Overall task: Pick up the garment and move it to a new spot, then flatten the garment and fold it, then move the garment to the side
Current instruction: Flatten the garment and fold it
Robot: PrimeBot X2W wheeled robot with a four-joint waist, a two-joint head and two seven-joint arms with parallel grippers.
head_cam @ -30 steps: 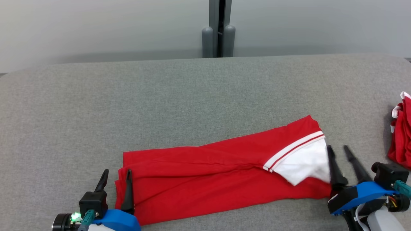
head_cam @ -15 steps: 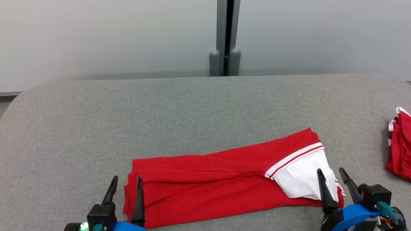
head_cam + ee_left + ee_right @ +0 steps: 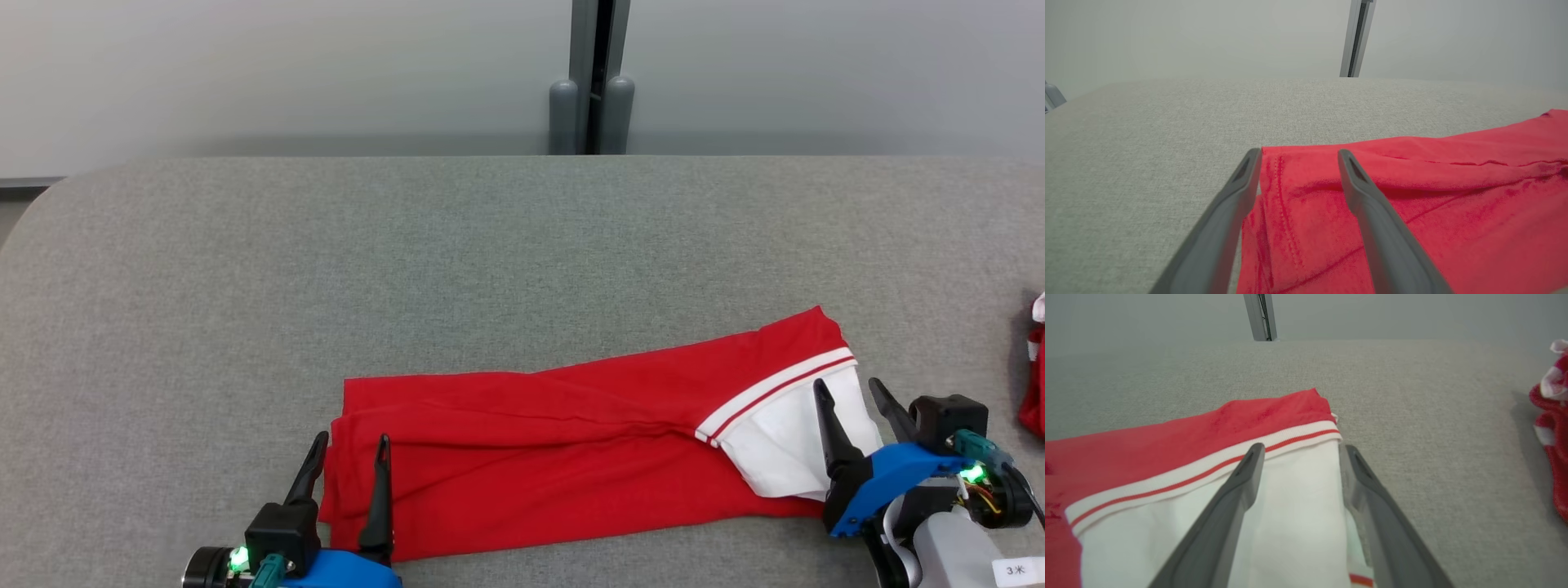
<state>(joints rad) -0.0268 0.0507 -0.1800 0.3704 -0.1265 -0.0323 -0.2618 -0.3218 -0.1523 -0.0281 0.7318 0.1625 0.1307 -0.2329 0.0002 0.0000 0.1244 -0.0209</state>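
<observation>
The garment [image 3: 555, 449] is red with a white, red-striped band at its right end, and lies folded into a long strip on the grey table [image 3: 490, 261]. My left gripper [image 3: 351, 441] stands open over the strip's left end, one finger off the cloth and one above it. In the left wrist view the left gripper [image 3: 1298, 153] straddles the hemmed edge of the garment [image 3: 1433, 196] with nothing pinched. My right gripper [image 3: 849, 388] is open over the white end. In the right wrist view the right gripper [image 3: 1300, 449] spans the white part of the garment [image 3: 1290, 514].
A second red-and-white cloth heap [image 3: 1035, 384] lies at the table's right edge, also seen as the heap [image 3: 1551, 428] in the right wrist view. A grey post [image 3: 593, 77] stands behind the table against a pale wall. Bare grey tabletop stretches beyond and left of the garment.
Both grippers have spread wider and now stand over the garment's ends. The head camera has shifted, so the whole scene sits differently in the picture. The garment lies still.
</observation>
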